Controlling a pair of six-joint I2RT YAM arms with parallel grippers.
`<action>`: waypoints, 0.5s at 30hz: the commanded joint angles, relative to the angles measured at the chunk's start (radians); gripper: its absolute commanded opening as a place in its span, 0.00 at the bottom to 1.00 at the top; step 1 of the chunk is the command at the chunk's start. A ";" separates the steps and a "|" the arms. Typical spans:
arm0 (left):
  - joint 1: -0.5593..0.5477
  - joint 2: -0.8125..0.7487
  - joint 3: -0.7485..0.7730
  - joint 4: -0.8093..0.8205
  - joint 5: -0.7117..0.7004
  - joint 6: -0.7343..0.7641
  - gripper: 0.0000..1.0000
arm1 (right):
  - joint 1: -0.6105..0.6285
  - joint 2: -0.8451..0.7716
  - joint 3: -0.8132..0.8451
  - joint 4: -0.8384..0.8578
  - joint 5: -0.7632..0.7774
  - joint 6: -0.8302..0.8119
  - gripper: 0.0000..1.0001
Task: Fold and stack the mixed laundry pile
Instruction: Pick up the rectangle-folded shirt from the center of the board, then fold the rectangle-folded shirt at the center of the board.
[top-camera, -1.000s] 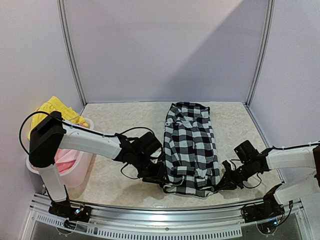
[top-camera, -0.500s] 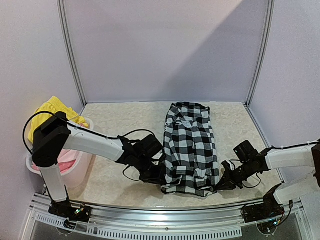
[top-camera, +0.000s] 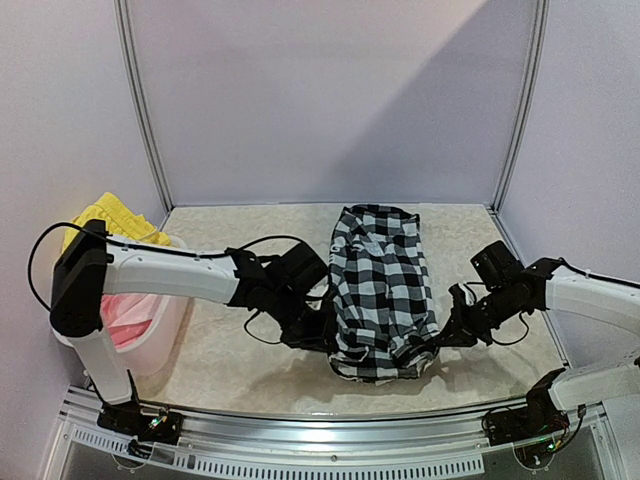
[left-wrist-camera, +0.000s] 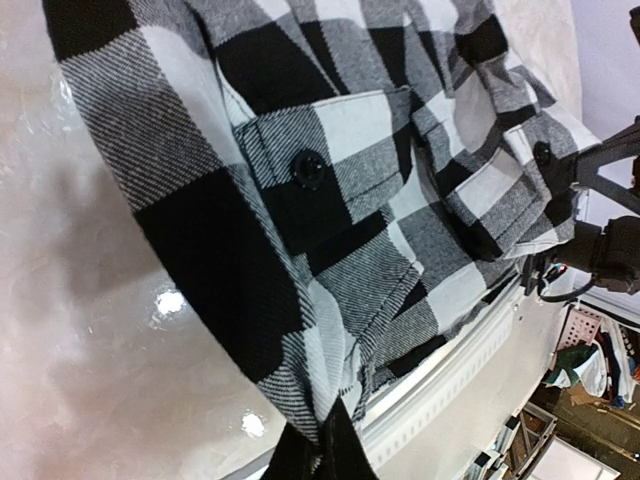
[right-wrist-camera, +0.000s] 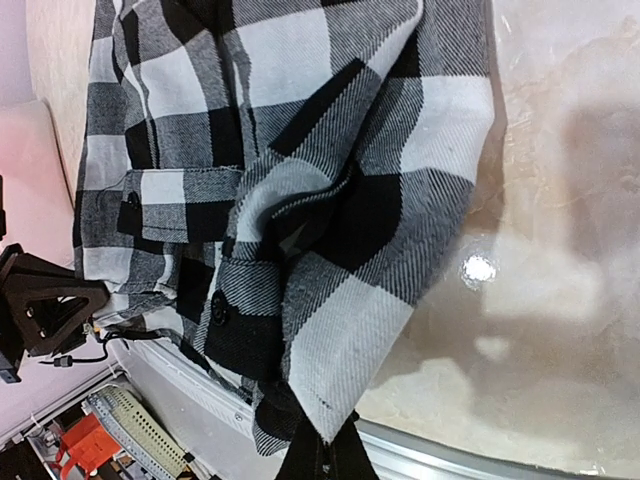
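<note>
Lifting the near hem of the black-and-white checked shirt (top-camera: 380, 290) off the counter (top-camera: 240, 375), one corner nipped at each side. Shows the left pincer (top-camera: 325, 337) clamped fully closed on the near-left corner, where a second ago it had not yet closed beside the cloth. Shows the right pincer (top-camera: 440, 338) pressed just as tight on the near-right corner, gripping as before. Has brought both corners up, inward and a little toward the far side since then, so that the hem, earlier lying flat close to the near edge, now sags in a shallow loop between the two grips. Reads as the opening of a fold, near hem bound for the collar end, not yet laid over. Leaves the rest of the shirt lying lengthwise mid-counter, collar end far and reaching the far edge. Offers bare counter along both long sides, probably room enough for the carry-over. Calls for care at the near edge, where the metal rail (top-camera: 350, 425) runs just beyond the hanging hem and might snag it if lowered there. Keeps well apart from the white basket (top-camera: 168, 318) at the left, with the bright yellow garment (top-camera: 105, 215) and the pink piece (top-camera: 125, 322) waiting inside, unfolded.
</note>
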 joint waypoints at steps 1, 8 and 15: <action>0.021 -0.039 0.062 -0.084 -0.012 0.011 0.00 | 0.008 0.004 0.089 -0.117 0.059 -0.029 0.00; 0.076 -0.036 0.134 -0.133 0.011 0.023 0.00 | 0.008 0.038 0.217 -0.159 0.097 -0.028 0.00; 0.153 -0.023 0.217 -0.124 0.030 0.005 0.00 | 0.001 0.130 0.424 -0.211 0.186 -0.042 0.00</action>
